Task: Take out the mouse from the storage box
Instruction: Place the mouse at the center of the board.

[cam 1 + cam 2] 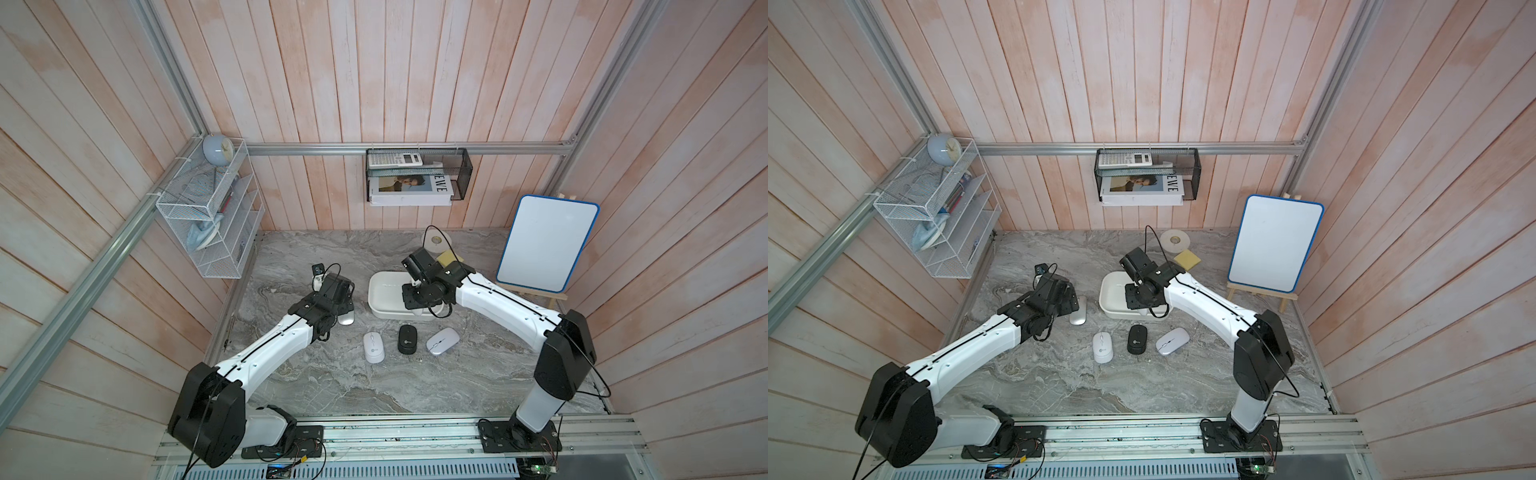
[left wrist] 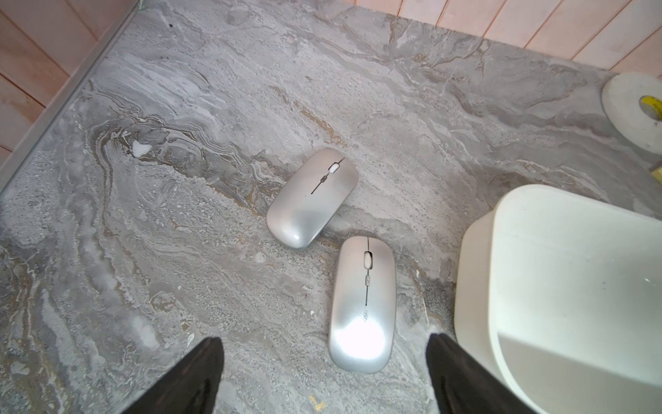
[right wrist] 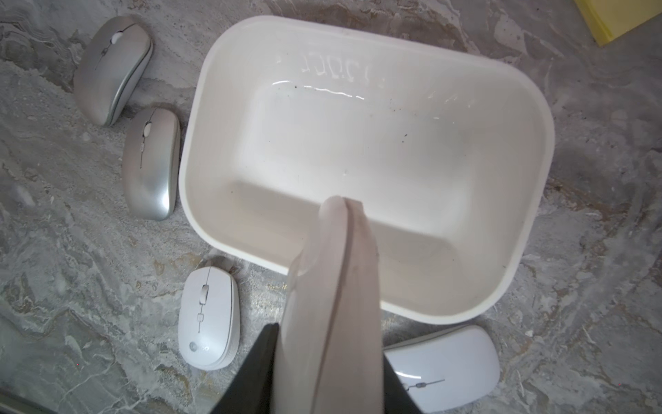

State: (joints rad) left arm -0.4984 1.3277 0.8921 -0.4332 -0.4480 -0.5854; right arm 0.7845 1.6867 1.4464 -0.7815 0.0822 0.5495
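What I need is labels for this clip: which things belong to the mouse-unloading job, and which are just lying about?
Job: box, looks empty; pale mouse held on edge by right gripper over it; left gripper, open; on the table: silver mouse, second silver mouse, white mouse, black mouse, lilac mouse.
Lying about: tape roll, sticky notes, whiteboard, wire rack, mesh basket.

Left arm (image 1: 266, 345) stretched forward, left gripper (image 2: 324, 343) hovering just left of the storage box (image 2: 473, 272), fingers (image 2: 200, 372) spread wide. Right arm (image 1: 498, 299) bends in over the box, right gripper (image 3: 327, 358) clamped on a pale mouse (image 3: 333, 269), edge-up.
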